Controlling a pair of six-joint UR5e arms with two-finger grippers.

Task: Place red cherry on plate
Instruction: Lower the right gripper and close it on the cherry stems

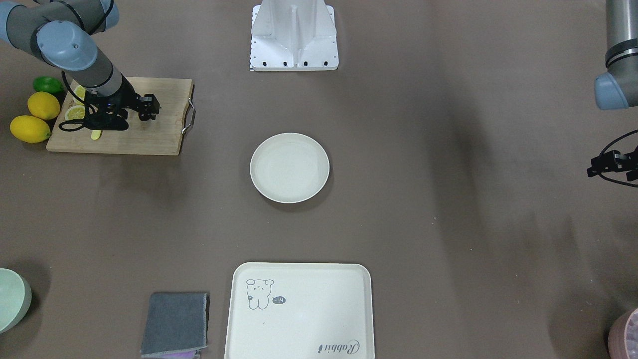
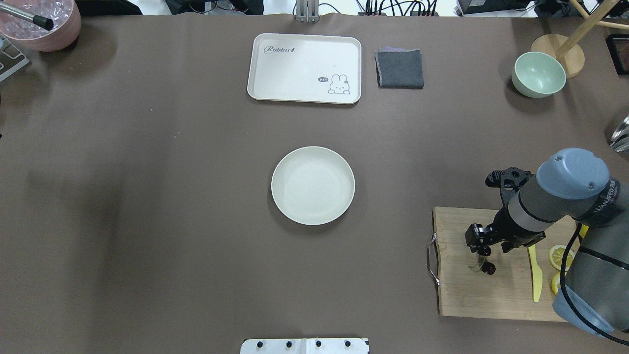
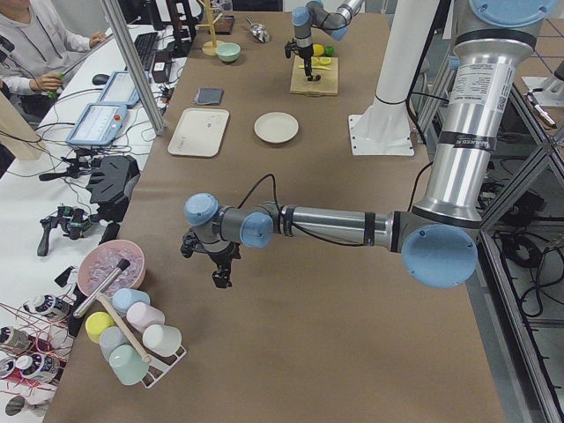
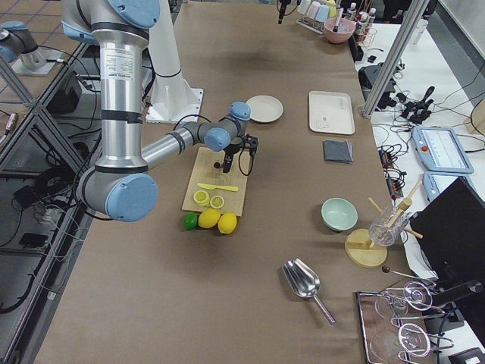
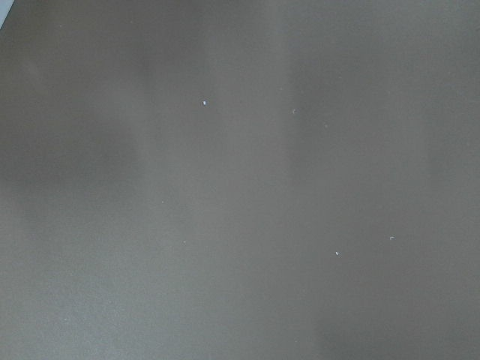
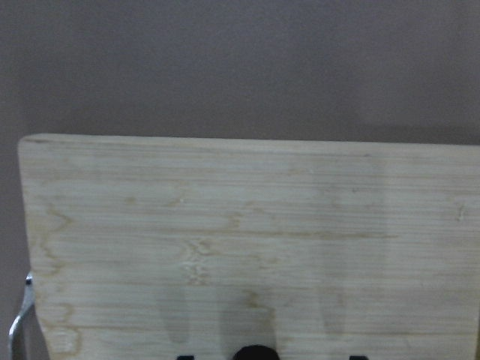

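Observation:
The red cherry [image 2: 489,268], a dark glossy pair, lies on the wooden cutting board [image 2: 491,295] at the robot's right. My right gripper [image 2: 480,251] points down over it. In the right wrist view one cherry [image 6: 256,352] shows at the bottom edge, and the fingertips barely show there, well apart on either side of it, so the gripper looks open. The off-white plate [image 2: 313,185] sits bare at the table's middle, far from the board. My left gripper [image 1: 610,167] hovers over bare table at the far left end; it is open.
On the board lie a yellow knife [image 2: 535,275] and lemon slices [image 2: 560,255]. Two lemons [image 1: 37,117] and a lime [image 1: 47,85] sit beside it. A cream tray [image 2: 304,69], grey cloth [image 2: 399,69] and green bowl [image 2: 538,73] line the far side.

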